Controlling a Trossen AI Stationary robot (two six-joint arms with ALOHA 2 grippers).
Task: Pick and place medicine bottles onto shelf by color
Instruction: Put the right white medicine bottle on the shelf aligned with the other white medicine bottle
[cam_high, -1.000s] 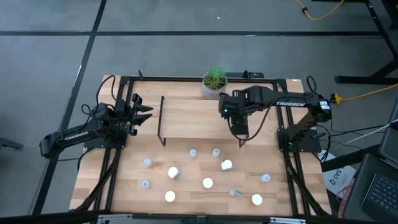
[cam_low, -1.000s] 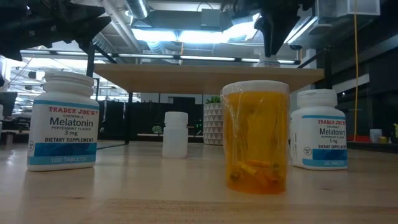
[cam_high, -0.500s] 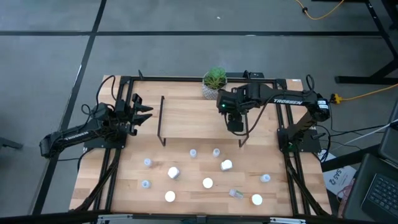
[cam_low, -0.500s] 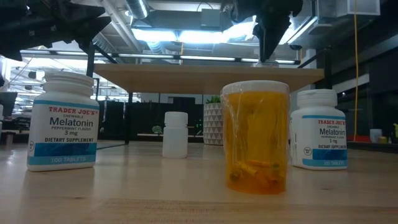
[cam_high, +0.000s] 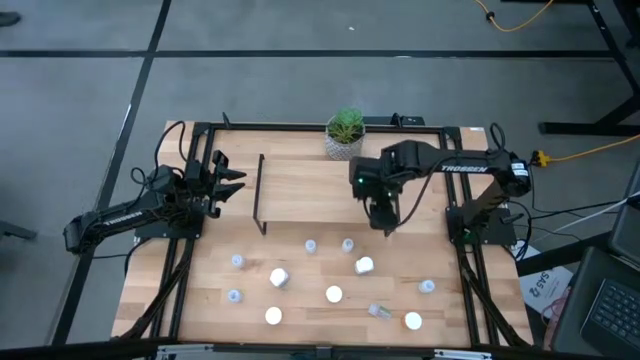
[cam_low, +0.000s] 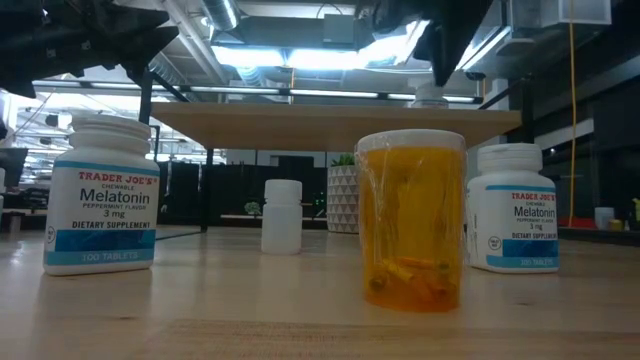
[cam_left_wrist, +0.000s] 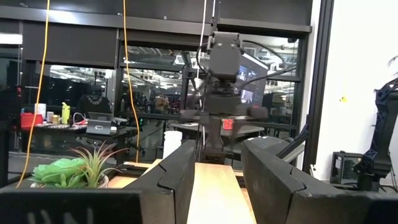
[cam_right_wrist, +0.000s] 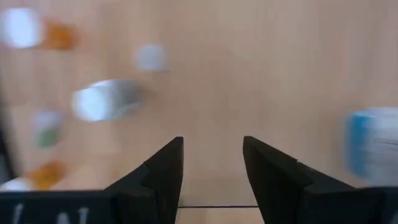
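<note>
My right gripper (cam_high: 385, 222) hovers empty, jaws parted, over the shelf (cam_high: 320, 190) by the plant (cam_high: 346, 132); bottles (cam_high: 334, 294) scattered before it.

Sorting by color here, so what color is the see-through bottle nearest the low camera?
Orange, with a white cap; clearest in the low view.

The right gripper (cam_high: 384, 222) hangs over the right end of the shelf (cam_high: 310, 190). The medicine bottles (cam_high: 334, 294) are scattered on the table (cam_high: 200, 290) nearer the front edge than the gripper (one tipped on its side). The potted plant (cam_high: 345, 132) stands behind it; the left gripper (cam_high: 232, 182) waits well left.
</note>
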